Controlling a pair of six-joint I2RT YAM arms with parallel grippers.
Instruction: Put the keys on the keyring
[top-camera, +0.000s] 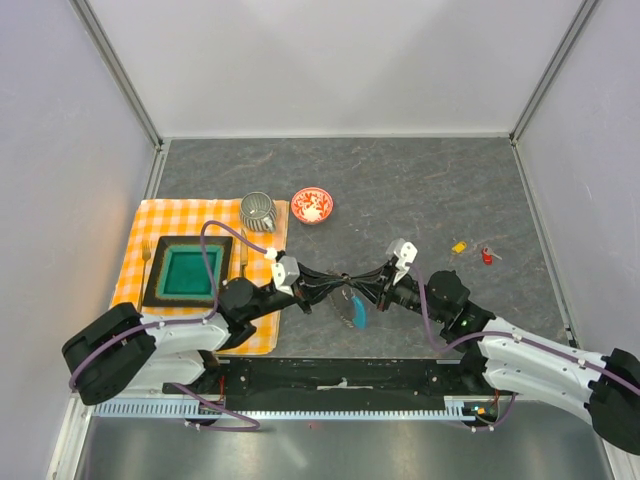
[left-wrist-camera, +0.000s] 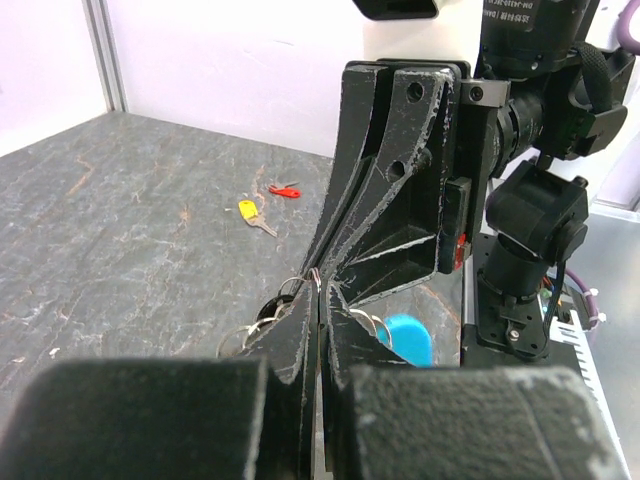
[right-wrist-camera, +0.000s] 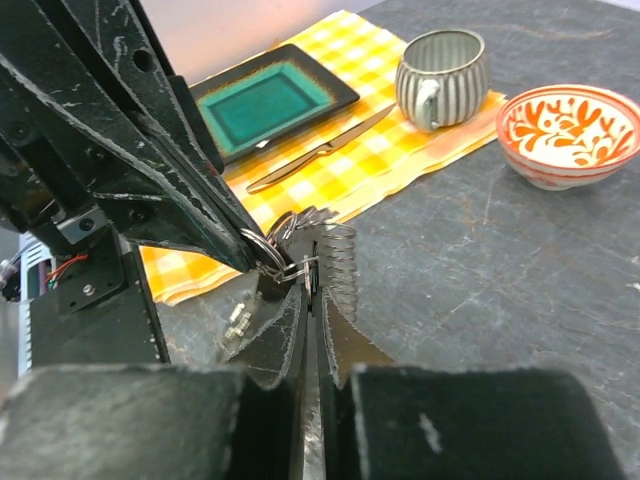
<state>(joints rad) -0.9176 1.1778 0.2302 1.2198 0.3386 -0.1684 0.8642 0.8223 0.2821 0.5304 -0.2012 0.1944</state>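
Note:
Both grippers meet over the table's middle, each shut on part of the keyring (top-camera: 350, 290). Its blue tag (top-camera: 357, 313) hangs below them. In the left wrist view my left gripper (left-wrist-camera: 320, 283) pinches a thin ring, with more rings (left-wrist-camera: 240, 335), a dark round piece and the blue tag (left-wrist-camera: 408, 338) under it. In the right wrist view my right gripper (right-wrist-camera: 318, 265) is shut on a ring beside the left fingers (right-wrist-camera: 190, 190). A yellow key (top-camera: 459, 246) and a red key (top-camera: 487, 256) lie loose at the right; they also show in the left wrist view, yellow key (left-wrist-camera: 248, 210) and red key (left-wrist-camera: 284, 189).
An orange checked cloth (top-camera: 150, 225) at the left carries a dark plate with a teal centre (top-camera: 187, 270), a fork, a knife (right-wrist-camera: 320, 150) and a ribbed ceramic cup (top-camera: 258, 210). A red patterned bowl (top-camera: 312, 205) stands behind the grippers.

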